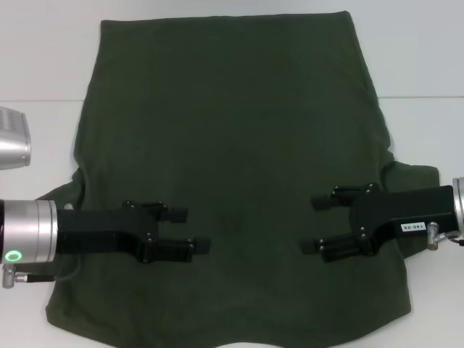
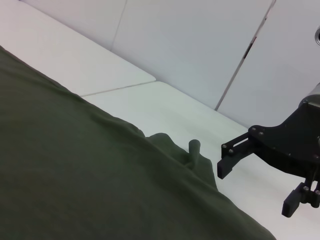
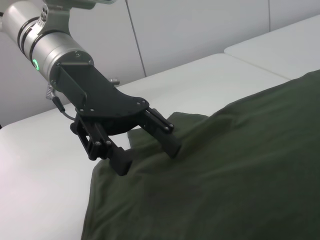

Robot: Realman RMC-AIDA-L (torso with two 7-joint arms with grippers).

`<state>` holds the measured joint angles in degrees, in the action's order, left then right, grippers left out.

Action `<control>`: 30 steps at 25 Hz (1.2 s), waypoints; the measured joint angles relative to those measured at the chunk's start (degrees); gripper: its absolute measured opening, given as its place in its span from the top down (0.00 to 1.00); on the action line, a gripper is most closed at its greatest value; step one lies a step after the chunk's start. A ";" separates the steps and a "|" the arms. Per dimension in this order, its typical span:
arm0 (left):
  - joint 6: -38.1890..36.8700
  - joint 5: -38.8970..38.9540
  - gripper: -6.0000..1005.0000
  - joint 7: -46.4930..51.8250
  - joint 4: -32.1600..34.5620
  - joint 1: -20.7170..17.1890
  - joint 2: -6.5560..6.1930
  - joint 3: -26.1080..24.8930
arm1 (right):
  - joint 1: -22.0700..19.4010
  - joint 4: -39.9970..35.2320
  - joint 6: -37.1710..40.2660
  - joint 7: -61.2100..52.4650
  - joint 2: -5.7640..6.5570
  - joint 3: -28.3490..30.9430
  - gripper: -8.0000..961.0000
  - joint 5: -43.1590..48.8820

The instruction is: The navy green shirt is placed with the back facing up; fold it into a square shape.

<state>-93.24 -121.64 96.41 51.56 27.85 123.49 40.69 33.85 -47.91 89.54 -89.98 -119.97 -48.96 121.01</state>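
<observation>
The navy green shirt (image 1: 232,130) lies flat on the white table (image 1: 43,65) with its plain side up, and a sleeve sticks out at each side. My left gripper (image 1: 192,230) is open, low over the shirt's near left part, pointing inward. My right gripper (image 1: 313,225) is also open over the near right part, facing the left one. Neither holds cloth. The right wrist view shows the left gripper (image 3: 147,158) with its fingertips close to the shirt (image 3: 225,175) near its edge. In the left wrist view the right gripper (image 2: 256,190) hangs beyond the shirt (image 2: 75,175).
A silver metal part (image 1: 11,138) sits at the left edge of the head view. A seam (image 2: 120,88) divides the white table into panels. Pale wall panels (image 2: 200,40) stand behind the table.
</observation>
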 joint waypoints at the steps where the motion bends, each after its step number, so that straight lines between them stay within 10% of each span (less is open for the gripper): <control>1: 0.05 0.00 0.14 0.02 0.01 0.02 0.00 0.00 | 0.00 0.00 -0.02 0.00 0.00 0.00 0.02 -0.08; 14: 1.12 -0.09 0.14 1.47 0.14 0.26 -0.17 -0.74 | 0.06 0.05 -1.36 -0.54 0.00 0.53 0.02 -0.58; 30: 8.44 -3.19 0.14 33.56 1.19 -4.95 -3.69 -24.94 | -0.14 3.05 -13.75 -20.86 0.63 11.40 0.02 -10.81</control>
<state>-84.79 -124.83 129.97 52.75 22.90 119.80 15.76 33.71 -44.86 75.80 -110.84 -119.35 -37.56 110.20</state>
